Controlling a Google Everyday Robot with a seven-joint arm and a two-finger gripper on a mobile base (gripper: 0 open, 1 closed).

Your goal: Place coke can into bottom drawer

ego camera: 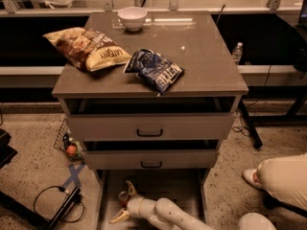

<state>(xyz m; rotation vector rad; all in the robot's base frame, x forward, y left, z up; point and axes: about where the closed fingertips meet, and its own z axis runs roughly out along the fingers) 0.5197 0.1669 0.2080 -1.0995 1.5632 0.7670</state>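
1. Pulled well out at the foot of the cabinet: the bottom drawer (182, 186), with its pale floor and low side walls exposed.
2. Reaching into that drawer from the lower edge of the view: a white, jointed arm (168, 213), with the gripper (122, 203) low over the drawer's left half.
3. Fingers (130, 188) spread wide apart, one angled up toward the cabinet and the other pointing down and to the left; not clamped on anything.
4. Inside the bottom drawer, between those spread fingers and close to the upper one: the coke can (123, 197), dim red in the shadow; cannot tell whether upright or tipped.
5. Above, both slightly ajar with dark gaps over their grey fronts: the middle drawer (151, 159) and the top drawer (149, 126), each with a black handle.
6. On the brown surface (206, 56) of the cabinet: a white bowl (132, 18) near the back edge, a tan chip bag (86, 48) at the left, and a blue chip bag (154, 70) just beside it near the front edge.
7. On the speckled floor to the left: a wire basket (66, 140) against the cabinet, a blue tape cross (73, 176) and a looped black cable (50, 198).
8. At the right edge: a pale trouser leg (285, 178) and a light shoe (250, 177); behind the cabinet's right corner, a water bottle (237, 52).
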